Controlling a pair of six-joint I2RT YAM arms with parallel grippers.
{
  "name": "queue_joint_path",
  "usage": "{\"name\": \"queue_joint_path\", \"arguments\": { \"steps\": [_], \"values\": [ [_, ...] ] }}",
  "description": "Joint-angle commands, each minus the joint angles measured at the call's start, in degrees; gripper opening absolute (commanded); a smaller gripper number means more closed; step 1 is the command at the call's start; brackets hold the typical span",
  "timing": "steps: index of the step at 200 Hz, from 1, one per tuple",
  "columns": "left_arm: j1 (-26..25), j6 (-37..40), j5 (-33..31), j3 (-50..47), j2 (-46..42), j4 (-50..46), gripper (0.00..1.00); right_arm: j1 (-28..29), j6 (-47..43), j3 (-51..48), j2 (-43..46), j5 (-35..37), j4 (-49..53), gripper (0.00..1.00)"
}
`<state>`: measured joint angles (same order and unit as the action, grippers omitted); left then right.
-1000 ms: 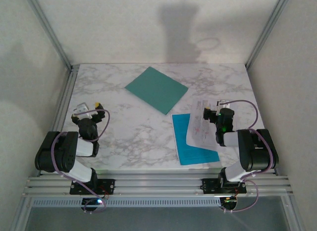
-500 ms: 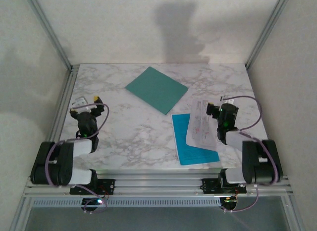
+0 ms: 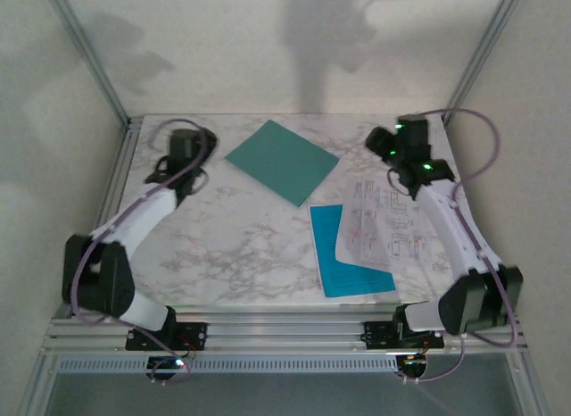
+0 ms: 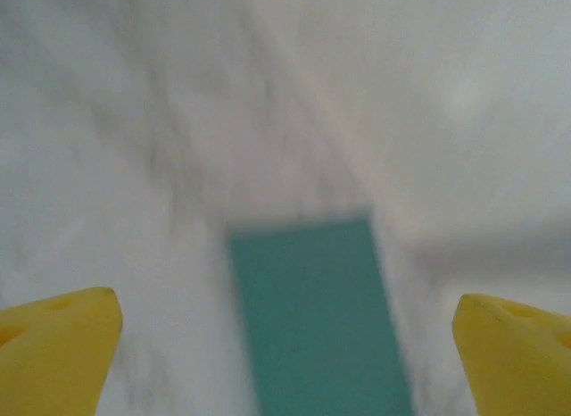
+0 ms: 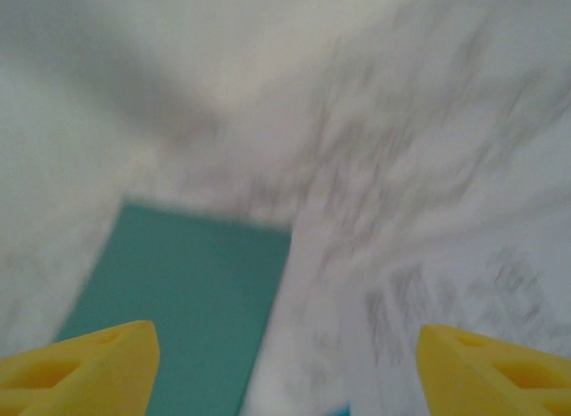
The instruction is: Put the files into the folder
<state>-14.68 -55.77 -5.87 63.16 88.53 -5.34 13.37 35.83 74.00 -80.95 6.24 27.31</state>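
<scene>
step in hand looks like the approach to the folder (image 3: 282,162), nothing being gripped yet. folder is lying flat and shut at the far middle of the table (image 3: 241,246). files are sitting near-right: white sheets (image 3: 379,221) overlapping the cyan sheet (image 3: 348,269), just beside the folder's near corner. left gripper (image 4: 285,302) is hovering off the folder's left side, jaws wide and empty. right gripper (image 5: 287,331) is hovering off its right side, also wide and empty. next move, i'm guessing: getting a fingertip under the thin cover edge while the other arm is pinning the folder.
</scene>
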Motion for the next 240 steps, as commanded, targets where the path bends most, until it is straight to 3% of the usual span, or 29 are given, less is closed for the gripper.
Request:
{"name": "queue_joint_path", "arguments": {
  "steps": [1, 38, 87, 154, 200, 240],
  "values": [
    [-7.45, -8.67, 8.9, 1.89, 6.35, -12.65, 0.9, 1.92, 2.77, -0.6, -3.23, -8.72, 8.19, 0.76],
    [-15.27, -12.09, 11.75, 8.07, 16.2, -11.85, 0.8, 4.19, 1.67, 4.12, -12.08, -14.48, 10.73, 0.65],
    [-16.13, -14.75, 15.62, 12.18, 24.09, -6.76, 0.74, 5.99, 2.31, 11.52, -25.9, -19.4, 6.53, 0.47],
    [-16.17, -16.43, 17.21, 17.52, 31.74, -3.47, 0.5, 6.46, 5.35, 21.69, -37.43, -23.19, 5.45, 0.46],
    [-16.04, -15.76, 15.97, 17.96, 33.8, -5.02, 0.42, 6.89, 7.44, 28.19, -44.38, -23.94, 6.26, 0.44],
    [-15.08, -15.25, 14.02, 16.94, 34.26, -5.62, 0.24, 6.95, 7.19, 32.0, -48.58, -24.87, 7.6, 0.43]
  ]
}}
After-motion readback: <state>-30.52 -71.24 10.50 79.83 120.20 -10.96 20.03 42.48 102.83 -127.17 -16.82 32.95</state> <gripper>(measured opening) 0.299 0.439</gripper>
